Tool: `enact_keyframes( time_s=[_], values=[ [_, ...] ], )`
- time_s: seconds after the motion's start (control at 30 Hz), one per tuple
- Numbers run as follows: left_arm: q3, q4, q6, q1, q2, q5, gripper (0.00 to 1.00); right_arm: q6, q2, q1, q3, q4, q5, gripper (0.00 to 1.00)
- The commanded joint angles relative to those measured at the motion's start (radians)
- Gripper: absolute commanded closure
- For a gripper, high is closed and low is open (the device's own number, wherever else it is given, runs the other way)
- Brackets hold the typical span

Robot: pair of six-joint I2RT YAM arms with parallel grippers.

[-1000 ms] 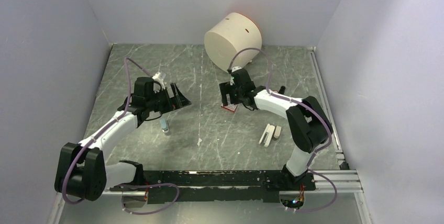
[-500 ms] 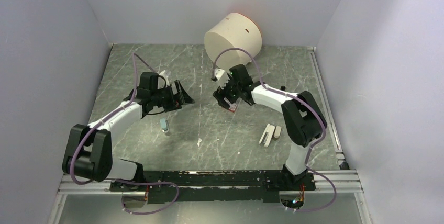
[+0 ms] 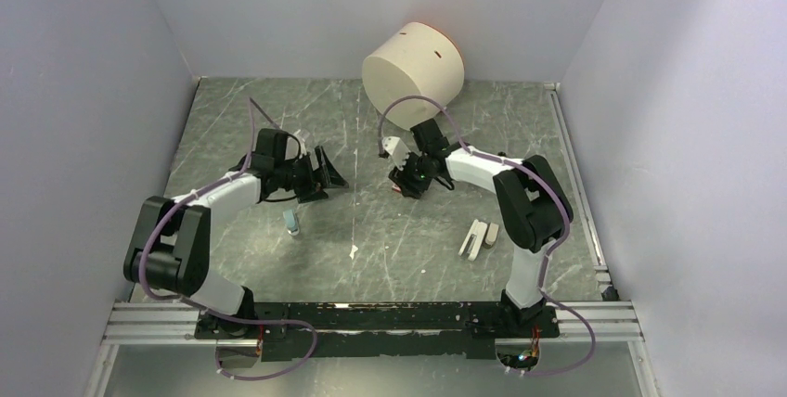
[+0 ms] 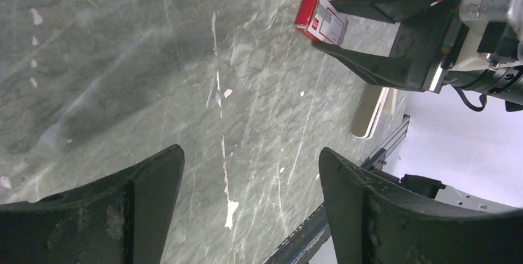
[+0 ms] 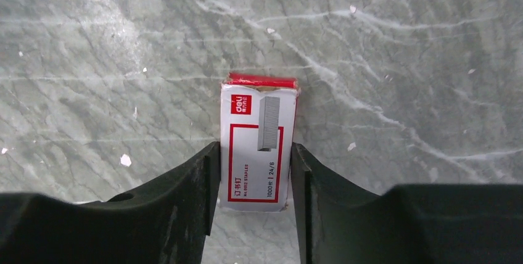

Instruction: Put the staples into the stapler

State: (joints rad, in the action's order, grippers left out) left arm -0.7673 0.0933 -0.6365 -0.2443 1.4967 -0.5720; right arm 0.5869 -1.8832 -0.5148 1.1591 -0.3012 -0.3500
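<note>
Clamped between right gripper fingers: small red-and-white cardboard staple box, both sides touched, long axis 12–6 o'clock, along fingers. At box's 9 o'clock: left gripper, spread wide, empty.

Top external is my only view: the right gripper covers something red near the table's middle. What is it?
Observer: Right wrist shows a red-and-white staple box lying flat on the table; its label pictures a strip of staples.
Operator: Gripped?
Observer: The right gripper has its fingers against both long sides of the box.
Operator: And the left gripper?
Observer: Left wrist shows the left gripper open, nothing between its jaws.
</note>
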Motion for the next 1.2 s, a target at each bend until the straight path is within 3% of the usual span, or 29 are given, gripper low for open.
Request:
enact_keyframes(
  time_s=[0.0,0.23,0.57,0.7,0.9,1.07,1.17],
  values=[
    [-0.055,-0.060,-0.025,0.008,0.065,-0.081,0.19,0.041,-0.044,0.017,0.029,-0.061,-0.005,0.54],
    [-0.089,-0.173,-0.106,-0.007,0.181,-0.145,0.27,0.071,-0.039,0.017,0.005,-0.001,-0.030,0.54],
    [-0.131,-0.360,-0.220,-0.081,0.339,-0.158,0.20,0.115,-0.073,0.002,-0.004,-0.008,-0.026,0.49],
    [-0.174,-0.377,-0.216,-0.107,0.385,-0.130,0.31,0.127,-0.065,-0.006,-0.016,0.002,-0.053,0.55],
    [-0.233,-0.412,-0.200,-0.146,0.460,-0.137,0.53,0.140,-0.056,-0.025,-0.032,0.019,-0.131,0.55],
    [-0.243,-0.471,-0.197,-0.177,0.510,-0.138,0.48,0.140,-0.068,-0.046,-0.035,0.035,-0.128,0.55],
    [-0.258,-0.461,-0.173,-0.179,0.528,-0.128,0.50,0.137,-0.072,-0.051,-0.032,0.042,-0.127,0.53]
  ],
)
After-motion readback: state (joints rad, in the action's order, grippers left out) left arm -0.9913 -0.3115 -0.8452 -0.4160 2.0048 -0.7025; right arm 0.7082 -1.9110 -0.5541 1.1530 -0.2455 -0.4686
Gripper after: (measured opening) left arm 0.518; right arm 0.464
